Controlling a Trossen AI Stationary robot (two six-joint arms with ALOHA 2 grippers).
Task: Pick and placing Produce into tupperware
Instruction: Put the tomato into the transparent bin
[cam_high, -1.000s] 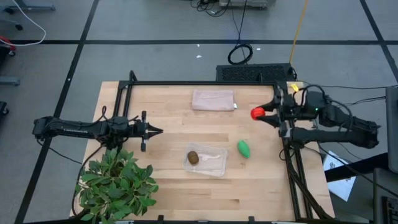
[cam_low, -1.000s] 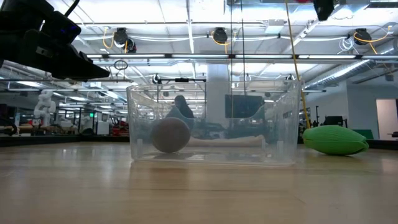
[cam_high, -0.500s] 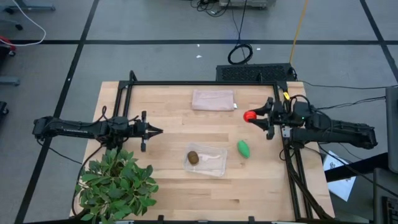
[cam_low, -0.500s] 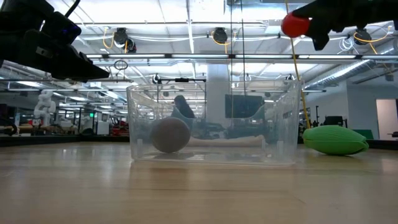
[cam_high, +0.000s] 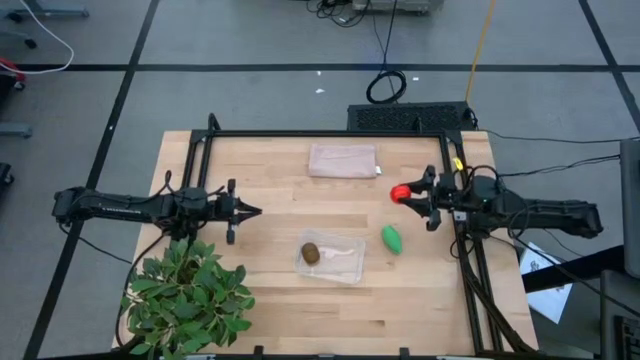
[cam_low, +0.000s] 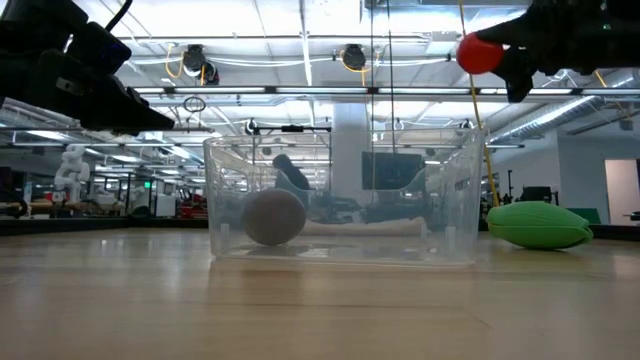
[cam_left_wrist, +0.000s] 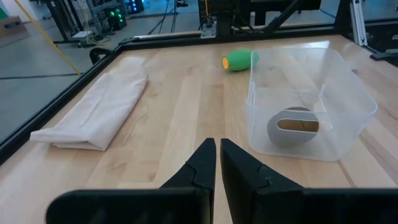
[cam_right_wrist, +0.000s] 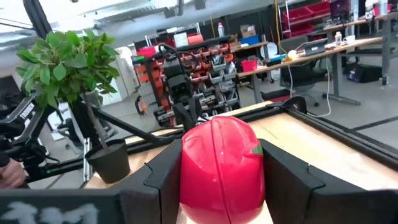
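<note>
My right gripper (cam_high: 407, 193) is above the table's right part, shut on the small red fruit (cam_high: 399, 192), which also shows high in the low view (cam_low: 479, 54) and fills the right wrist view (cam_right_wrist: 221, 165). The clear tupperware (cam_high: 332, 258) stands on the table's middle near part with the brown kiwi (cam_high: 311, 253) lying inside it. The bright green oval (cam_high: 391, 239) lies on the wood to the right of the tupperware. My left gripper (cam_high: 256, 211) waits shut over the table's left part, above the wood (cam_left_wrist: 216, 162). My right gripper pinches the red fruit's two sides (cam_right_wrist: 186, 168) between its two fingers (cam_right_wrist: 161, 177). The fingers come level from the table's right side, pointing left. The fruit is lifted clear, well above the table and above the tupperware's rim height in the low view.
A folded pinkish-beige cloth (cam_high: 343, 160) lies at the table's far middle. A leafy potted plant (cam_high: 188, 293) stands at the near left corner. A black frame (cam_high: 300, 133) rims the table. Bare wood lies between the tupperware and the cloth.
My right gripper, holding the red fruit, has moved toward the table's left and slightly toward its near edge, and has come down into the low view's upper right. The fingers have stayed shut on the fruit.
</note>
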